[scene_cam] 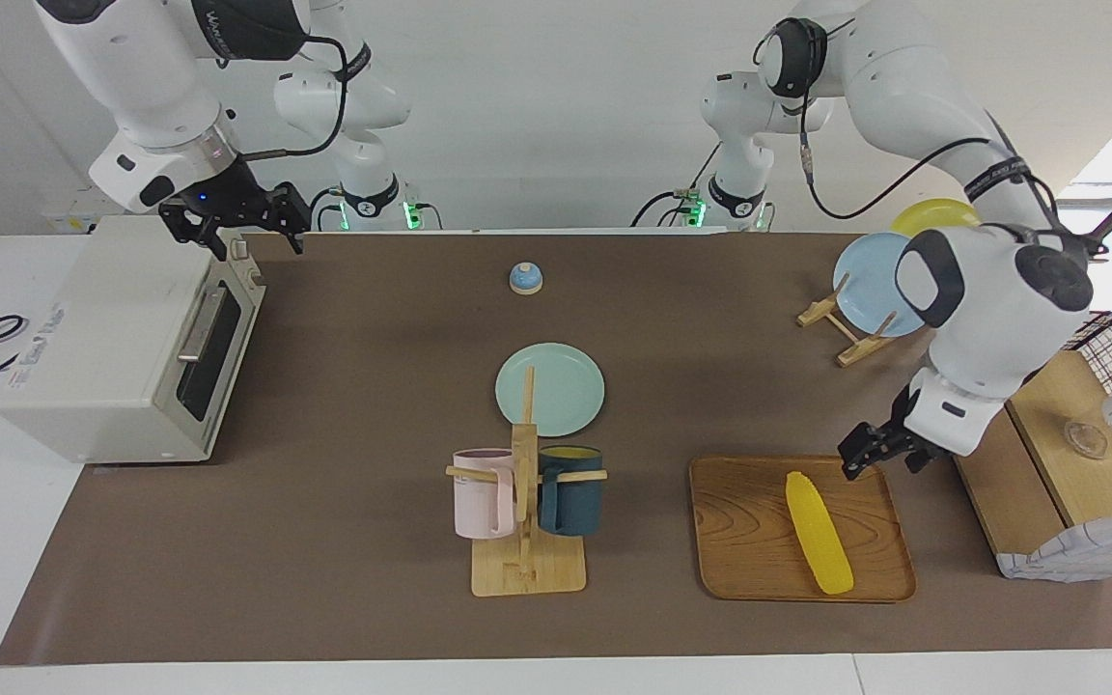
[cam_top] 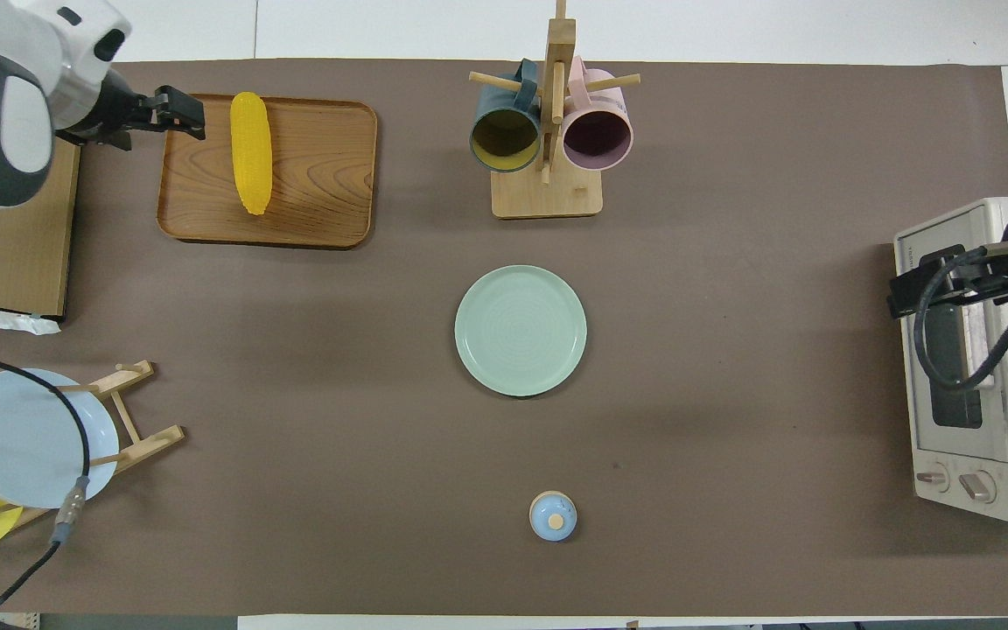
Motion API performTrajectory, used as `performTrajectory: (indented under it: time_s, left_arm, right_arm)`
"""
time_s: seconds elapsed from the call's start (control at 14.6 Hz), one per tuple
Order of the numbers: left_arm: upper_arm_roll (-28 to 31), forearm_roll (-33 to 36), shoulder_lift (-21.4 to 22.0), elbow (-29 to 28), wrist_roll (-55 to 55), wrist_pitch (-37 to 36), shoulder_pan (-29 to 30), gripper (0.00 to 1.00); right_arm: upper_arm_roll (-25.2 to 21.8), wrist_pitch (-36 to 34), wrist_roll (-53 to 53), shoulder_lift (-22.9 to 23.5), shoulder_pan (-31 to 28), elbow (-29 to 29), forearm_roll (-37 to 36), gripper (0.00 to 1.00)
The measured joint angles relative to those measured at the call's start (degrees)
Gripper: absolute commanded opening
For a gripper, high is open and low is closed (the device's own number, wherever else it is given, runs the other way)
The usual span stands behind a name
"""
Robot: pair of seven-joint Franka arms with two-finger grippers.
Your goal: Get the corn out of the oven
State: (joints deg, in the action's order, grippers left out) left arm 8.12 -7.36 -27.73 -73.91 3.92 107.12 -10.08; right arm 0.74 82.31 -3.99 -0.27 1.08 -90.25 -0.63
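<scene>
The yellow corn [scene_cam: 818,533] [cam_top: 251,151] lies flat on a wooden tray [scene_cam: 749,541] [cam_top: 320,166] at the left arm's end of the table, with nothing holding it. My left gripper [scene_cam: 867,454] [cam_top: 182,112] hangs open just off the tray's edge beside the corn's thicker end, not touching it. The off-white oven [scene_cam: 102,347] [cam_top: 994,411] stands at the right arm's end with its dark glass door shut. My right gripper [scene_cam: 259,241] [cam_top: 911,293] hovers open and empty over the oven's top front edge.
A mug rack [scene_cam: 524,541] with a pink and a dark teal mug stands mid-table. Nearer to the robots lie a green plate [scene_cam: 566,391] and a small blue bell [scene_cam: 525,278]. A plate stand [scene_cam: 855,333] and a wood-and-wire basket [scene_cam: 1068,463] are at the left arm's end.
</scene>
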Motion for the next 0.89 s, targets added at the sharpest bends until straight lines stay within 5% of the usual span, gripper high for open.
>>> performTrajectory:
  time_s: [0.48, 0.89]
  left_arm:
    - [0.9, 2.6, 15.7, -1.9, 0.4, -20.4, -0.2, 1.0]
    - [0.8, 2.7, 26.5, -9.7, 0.6, -25.3, -0.1, 1.0]
  right_arm:
    - [0.1, 0.0, 0.1, 0.0, 0.1, 0.1, 0.6, 1.0]
    - [0.1, 0.0, 0.1, 0.0, 0.1, 0.1, 0.7, 1.0]
